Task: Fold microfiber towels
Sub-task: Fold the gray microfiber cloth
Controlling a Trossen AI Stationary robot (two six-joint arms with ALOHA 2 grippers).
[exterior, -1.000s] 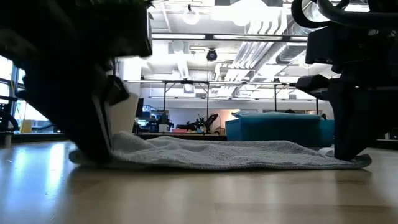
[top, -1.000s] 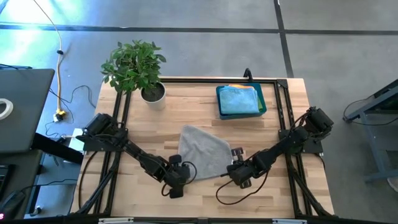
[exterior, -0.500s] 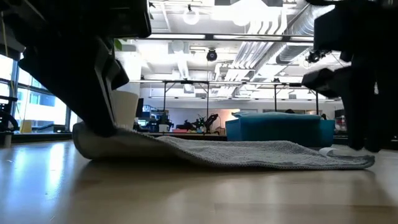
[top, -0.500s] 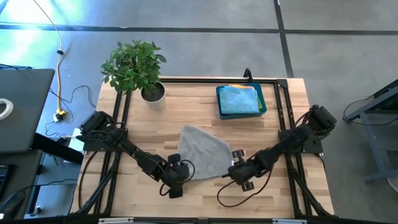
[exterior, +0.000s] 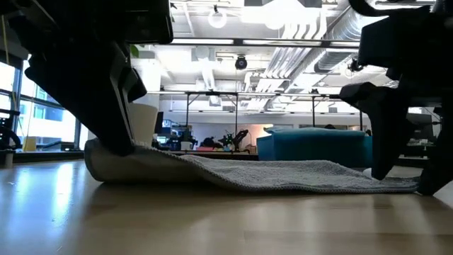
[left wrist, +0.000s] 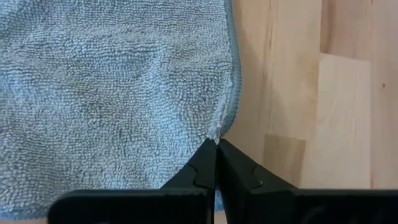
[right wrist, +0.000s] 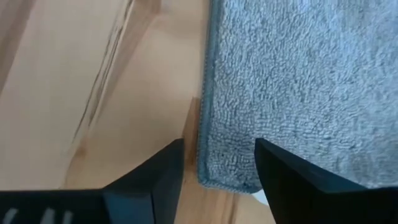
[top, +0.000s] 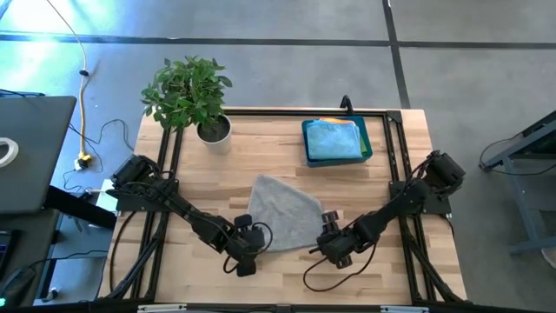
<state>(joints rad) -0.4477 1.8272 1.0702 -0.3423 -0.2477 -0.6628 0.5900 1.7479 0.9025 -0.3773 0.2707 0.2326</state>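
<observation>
On the table point(top: 269, 152) a grey towel point(top: 285, 213) lies unfolded. Left gripper point(left wrist: 216, 149) pinches one near corner; right gripper point(right wrist: 219, 163) straddles the other, unclenched. Folded towels fill the bin point(top: 365, 139); this one's folding remains.

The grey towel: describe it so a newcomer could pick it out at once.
On the wooden table, look nearer the front edge than the potted plant and the blue bin. The grey towel lies spread between the two arms, the left claw shut on one corner and the open right claw at another. It is the only cloth outside the bin, and the only grey one.
</observation>
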